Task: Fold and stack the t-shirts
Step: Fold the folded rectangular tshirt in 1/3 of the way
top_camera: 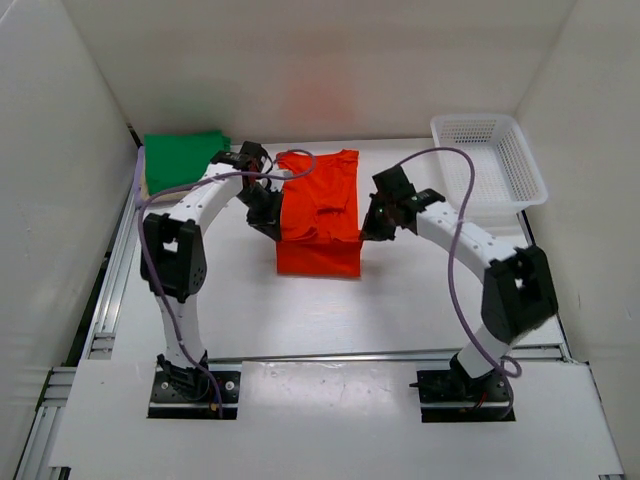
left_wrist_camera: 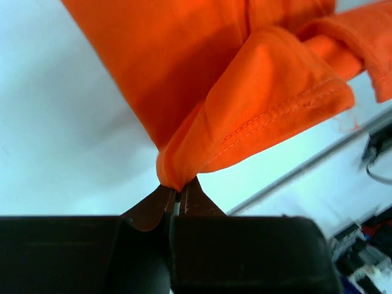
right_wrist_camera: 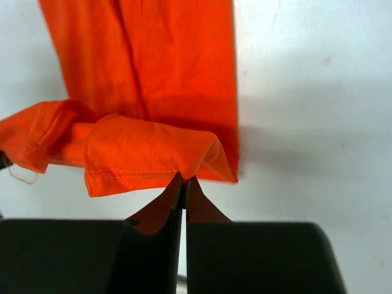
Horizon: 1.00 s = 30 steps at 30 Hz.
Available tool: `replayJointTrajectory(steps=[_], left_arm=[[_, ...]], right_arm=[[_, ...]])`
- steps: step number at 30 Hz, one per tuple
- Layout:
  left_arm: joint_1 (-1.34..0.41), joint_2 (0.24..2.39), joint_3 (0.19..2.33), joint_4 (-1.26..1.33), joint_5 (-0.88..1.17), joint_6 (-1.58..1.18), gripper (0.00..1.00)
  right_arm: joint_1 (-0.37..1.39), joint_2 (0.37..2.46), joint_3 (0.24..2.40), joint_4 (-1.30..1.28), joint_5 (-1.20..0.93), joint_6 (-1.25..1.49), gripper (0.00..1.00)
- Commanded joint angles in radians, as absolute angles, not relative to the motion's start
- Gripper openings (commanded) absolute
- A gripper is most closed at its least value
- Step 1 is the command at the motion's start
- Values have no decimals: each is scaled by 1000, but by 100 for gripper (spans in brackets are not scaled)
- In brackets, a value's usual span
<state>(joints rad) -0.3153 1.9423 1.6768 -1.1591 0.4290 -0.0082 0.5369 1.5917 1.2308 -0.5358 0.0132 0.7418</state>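
Two pinches on orange-red t-shirt (top_camera: 320,215), left gripper (left_wrist_camera: 179,191), right gripper (right_wrist_camera: 184,182); pinched cloth hidden

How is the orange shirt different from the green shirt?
The orange shirt lies in the middle of the table, only partly folded. The green shirt sits at the far left corner, already folded small. The left gripper and right gripper pinch the orange shirt's sides with shut fingers, but nothing touches the green shirt. The orange shirt looks bigger. Both are plain cloth.
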Motion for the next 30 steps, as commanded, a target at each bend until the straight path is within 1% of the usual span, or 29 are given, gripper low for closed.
replayJointTrajectory(steps=[1, 6, 8, 11, 13, 14, 15, 16, 17, 18, 20, 21, 22, 23, 24, 25, 26, 27, 28, 29, 30], left_arm=[[-304, 2006, 1788, -1177, 382, 0, 10], [-273, 2143, 1936, -1167, 382, 0, 11], [-273, 2175, 1959, -1138, 382, 0, 13], [-250, 2203, 1999, -1106, 373, 0, 25], [-241, 2241, 2038, -1095, 373, 0, 32], [-241, 2255, 2049, -1095, 351, 0, 36], [-241, 2279, 2062, -1095, 341, 0, 43], [-230, 2290, 2083, -1086, 330, 0, 49], [-230, 2299, 2095, -1086, 318, 0, 59], [-230, 2299, 2108, -1086, 273, 0, 59], [-219, 2284, 2117, -1086, 209, 0, 60], [-219, 2226, 2094, -1062, 134, 0, 60], [-230, 2177, 2003, -1030, 94, 0, 60], [-245, 2122, 1935, -982, 57, 0, 60], [-264, 2065, 1866, -878, 32, 0, 60], [-319, 1972, 1809, -844, 2, 0, 60], [-349, 1939, 1730, -825, 2, 0, 60], [-382, 1918, 1701, -825, 2, 0, 60], [-443, 1890, 1657, -825, 11, 0, 60], [-469, 1890, 1643, -825, 11, 0, 60], [-491, 1890, 1632, -825, 35, 0, 60]], right_arm=[[488, 1679, 1367, -574, -23, 634, 0], [431, 1848, 1500, -552, -104, 614, 0], [420, 1907, 1549, -552, -118, 614, 0], [400, 1988, 1623, -552, -144, 614, 0], [391, 2057, 1672, -552, -153, 614, 9], [379, 2083, 1728, -552, -166, 614, 15], [379, 2107, 1761, -552, -175, 614, 32], [368, 2153, 1794, -563, -175, 604, 38], [353, 2170, 1828, -599, -175, 604, 40], [353, 2180, 1873, -616, -161, 604, 41], [344, 2145, 1858, -617, -152, 604, 43], [344, 2117, 1832, -605, -140, 592, 44], [344, 2058, 1768, -604, -140, 572, 46], [344, 2027, 1732, -591, -120, 563, 46], [356, 1993, 1689, -591, -108, 563, 46], [368, 1926, 1645, -578, -97, 563, 46], [368, 1890, 1537, -568, -97, 563, 44], [379, 1856, 1478, -555, -97, 586, 42], [379, 1791, 1418, -517, -97, 629, 34], [379, 1758, 1357, -490, -118, 658, 28], [379, 1709, 1239, -424, -144, 691, 21]])
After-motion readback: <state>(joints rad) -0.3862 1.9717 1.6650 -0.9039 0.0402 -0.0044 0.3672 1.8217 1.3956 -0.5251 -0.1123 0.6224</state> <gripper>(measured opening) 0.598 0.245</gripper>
